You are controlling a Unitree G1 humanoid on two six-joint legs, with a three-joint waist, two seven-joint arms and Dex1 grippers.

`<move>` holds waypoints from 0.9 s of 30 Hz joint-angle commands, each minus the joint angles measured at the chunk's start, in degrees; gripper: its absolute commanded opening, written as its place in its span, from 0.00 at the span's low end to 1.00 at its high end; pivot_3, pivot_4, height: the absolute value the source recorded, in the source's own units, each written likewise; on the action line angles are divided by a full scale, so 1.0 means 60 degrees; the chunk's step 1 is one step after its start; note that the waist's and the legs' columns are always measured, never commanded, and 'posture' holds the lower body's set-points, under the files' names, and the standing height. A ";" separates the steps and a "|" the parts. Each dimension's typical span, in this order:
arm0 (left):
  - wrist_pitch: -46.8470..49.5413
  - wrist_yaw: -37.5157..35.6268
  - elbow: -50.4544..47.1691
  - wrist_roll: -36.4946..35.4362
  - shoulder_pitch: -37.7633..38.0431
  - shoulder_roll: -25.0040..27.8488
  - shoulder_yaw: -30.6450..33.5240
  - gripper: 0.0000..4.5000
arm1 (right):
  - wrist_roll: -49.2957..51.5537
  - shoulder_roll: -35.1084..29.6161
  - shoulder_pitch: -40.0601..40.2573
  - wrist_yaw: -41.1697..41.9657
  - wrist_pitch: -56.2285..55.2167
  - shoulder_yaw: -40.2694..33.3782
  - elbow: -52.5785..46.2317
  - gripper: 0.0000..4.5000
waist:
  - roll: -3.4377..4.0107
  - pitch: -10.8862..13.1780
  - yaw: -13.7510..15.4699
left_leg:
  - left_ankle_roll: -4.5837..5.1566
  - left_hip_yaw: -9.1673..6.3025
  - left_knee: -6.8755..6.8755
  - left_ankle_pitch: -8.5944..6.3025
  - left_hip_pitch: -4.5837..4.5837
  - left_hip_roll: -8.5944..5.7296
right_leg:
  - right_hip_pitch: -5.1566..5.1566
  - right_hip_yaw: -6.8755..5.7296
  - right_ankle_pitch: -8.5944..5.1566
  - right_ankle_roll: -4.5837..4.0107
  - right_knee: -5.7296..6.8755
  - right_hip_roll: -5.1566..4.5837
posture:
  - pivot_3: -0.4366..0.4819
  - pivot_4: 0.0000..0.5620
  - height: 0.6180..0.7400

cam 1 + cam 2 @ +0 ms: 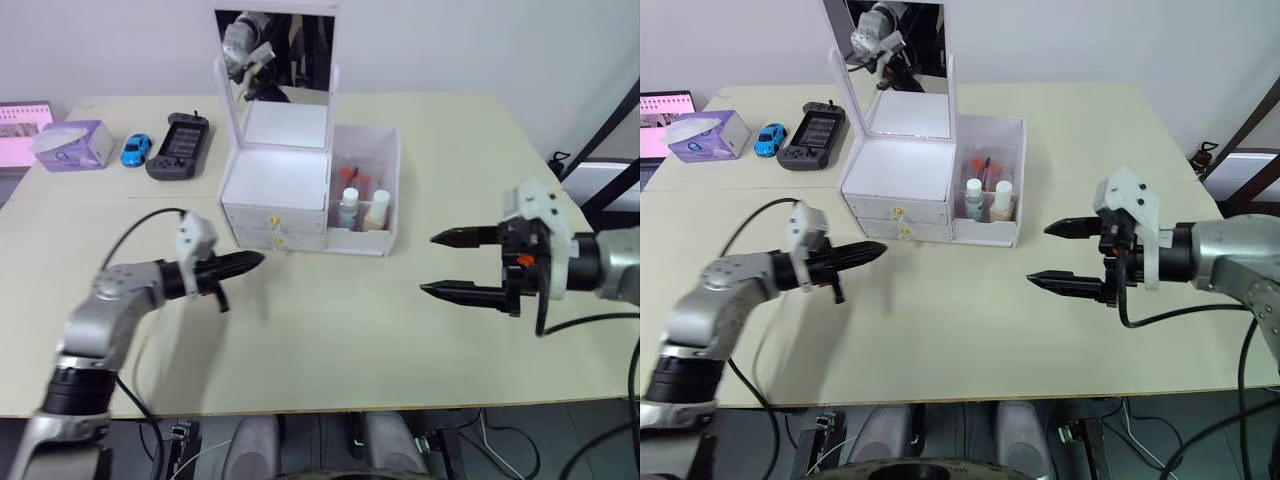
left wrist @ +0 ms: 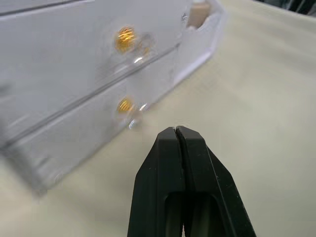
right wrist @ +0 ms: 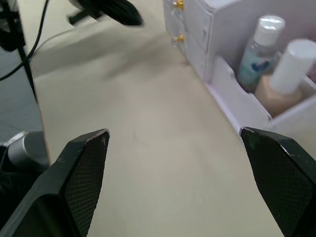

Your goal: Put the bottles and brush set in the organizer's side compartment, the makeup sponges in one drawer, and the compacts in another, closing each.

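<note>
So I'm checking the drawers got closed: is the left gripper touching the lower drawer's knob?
Apart. In the left wrist view, bare table shows between the shut left gripper and the lower gold knob.

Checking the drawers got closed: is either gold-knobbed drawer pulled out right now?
No, both drawers sit flush in the organizer, with the shut left gripper just before them.

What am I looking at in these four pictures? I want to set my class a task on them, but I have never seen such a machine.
It is a two-armed robot at a table. Two pictures come from its head cameras, two from cameras on its wrists. The left gripper has its fingers shut and holds nothing; it points at the organizer, a white mirrored box with two closed drawers. The right gripper is open and empty. Two bottles stand in the side compartment. Behind lie a tissue box, a toy car and a game controller.
</note>
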 commanded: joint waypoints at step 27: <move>-0.4546 -0.0154 0.8180 0.2926 -0.4250 0.0994 -0.0011 0.01 | -0.3061 0.3297 0.4942 -0.1444 -0.5098 -0.3484 0.1135 1.00 | -0.0026 -0.0015 -0.0007 | -0.0002 0.0026 0.0000 0.0000 0.0009 -0.0006 | 0.0023 0.0001 -0.0005 0.0012 -0.0006 -0.0027 | 0.48 0.27 1.00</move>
